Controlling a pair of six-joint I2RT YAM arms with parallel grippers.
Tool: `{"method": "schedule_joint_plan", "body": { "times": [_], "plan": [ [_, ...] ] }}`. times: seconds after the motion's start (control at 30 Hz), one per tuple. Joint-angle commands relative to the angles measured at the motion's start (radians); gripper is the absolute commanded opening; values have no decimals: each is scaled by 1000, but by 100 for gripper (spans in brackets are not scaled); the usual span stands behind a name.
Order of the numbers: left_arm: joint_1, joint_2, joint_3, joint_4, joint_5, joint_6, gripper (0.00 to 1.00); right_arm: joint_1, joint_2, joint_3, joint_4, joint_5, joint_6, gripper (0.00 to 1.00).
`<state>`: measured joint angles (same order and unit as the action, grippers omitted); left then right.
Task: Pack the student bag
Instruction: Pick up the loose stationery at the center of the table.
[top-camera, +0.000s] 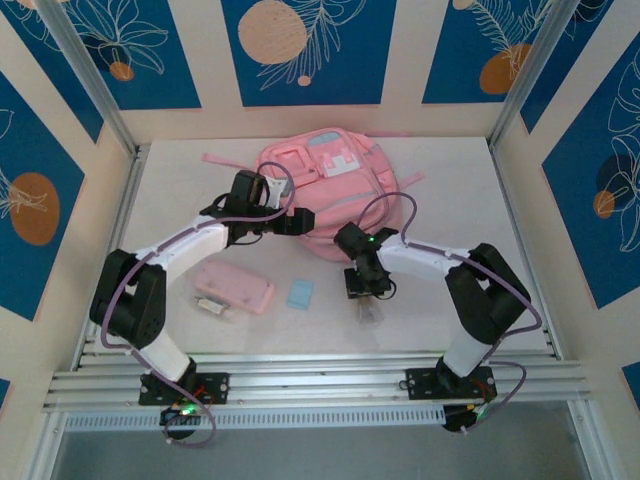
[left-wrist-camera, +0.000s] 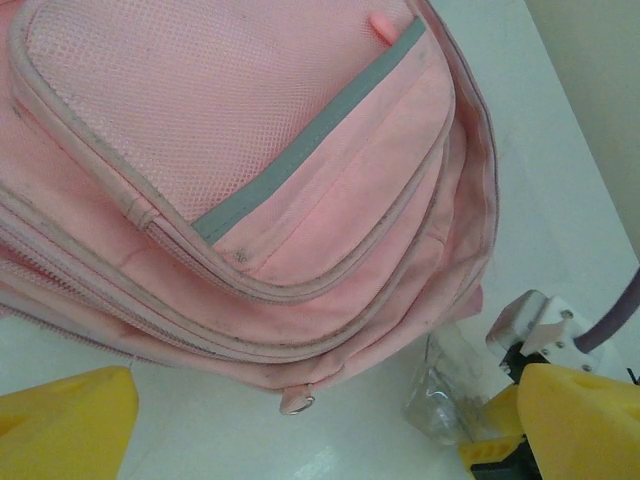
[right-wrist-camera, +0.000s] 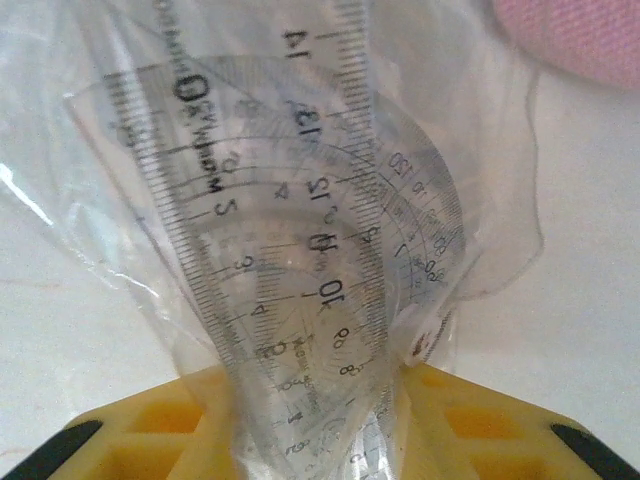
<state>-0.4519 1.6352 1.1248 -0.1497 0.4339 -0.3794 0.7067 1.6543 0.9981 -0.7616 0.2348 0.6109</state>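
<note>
Left gripper (top-camera: 296, 222): jaws wide open, empty. Student bag (top-camera: 330, 175) at table's 12 o'clock, flat. Its bottom edge sits just ahead of left jaws at their 12 o'clock, not between them. Bag likely soft, floppy, bulky and light; best hold is probably pocket rim or zip ring (left-wrist-camera: 297, 403). Right gripper (top-camera: 365, 292): jaws pinch clear ruler packet (right-wrist-camera: 300, 200). Bag at its 1 o'clock, near, apart.

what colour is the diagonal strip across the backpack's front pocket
Pale grey-blue strip on the pink backpack; clearest in the left wrist view.
</note>
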Motion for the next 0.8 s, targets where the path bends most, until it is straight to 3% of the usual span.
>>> {"method": "schedule_joint_plan", "body": {
  "times": [0.0, 0.17, 0.37, 0.53, 0.77],
  "plan": [
    [9, -31, 42, -27, -20, 40, 96, 0, -44, -11, -68, -63, 25, 18],
    [4, -23, 78, -47, -37, 68, 95, -10, -97, 7, -111, -73, 36, 2],
    [-48, 19, 175, -131, -126, 227, 92, -66, -193, 27, -158, -102, 22, 1],
    [-111, 116, 296, -217, -224, 387, 91, -211, -300, 13, -165, -146, -14, 1],
    [-188, 278, 454, -314, -271, 514, 91, -458, -418, -36, -53, -268, -43, 0]
  ]
}}
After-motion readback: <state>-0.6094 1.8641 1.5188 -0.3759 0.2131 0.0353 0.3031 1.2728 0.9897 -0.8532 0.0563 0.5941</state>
